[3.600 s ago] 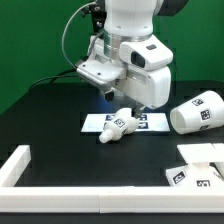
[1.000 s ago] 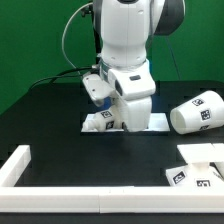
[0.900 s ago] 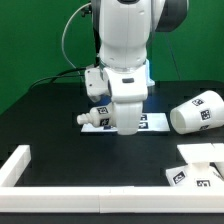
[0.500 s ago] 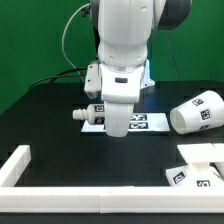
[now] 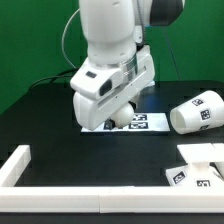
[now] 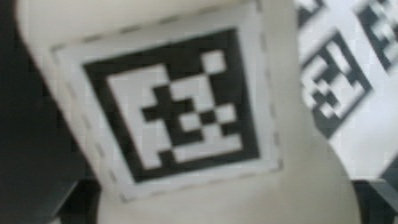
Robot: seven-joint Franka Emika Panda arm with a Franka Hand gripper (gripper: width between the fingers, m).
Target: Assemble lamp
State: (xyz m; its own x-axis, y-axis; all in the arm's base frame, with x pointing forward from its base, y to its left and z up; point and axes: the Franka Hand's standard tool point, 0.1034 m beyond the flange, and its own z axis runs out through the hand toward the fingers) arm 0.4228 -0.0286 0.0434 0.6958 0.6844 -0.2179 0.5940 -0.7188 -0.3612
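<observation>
Step, likely: bulb pickup | end effector: whether closed on the bulb, I cannot tell | I should grip centred, lift slowly.

The large tapered shade lies on its side on the table at the exterior view's right, several square tags showing. The angular base block sits nearer, lower right, partly cropped. The bulb fills the wrist view, tag visible.
</observation>
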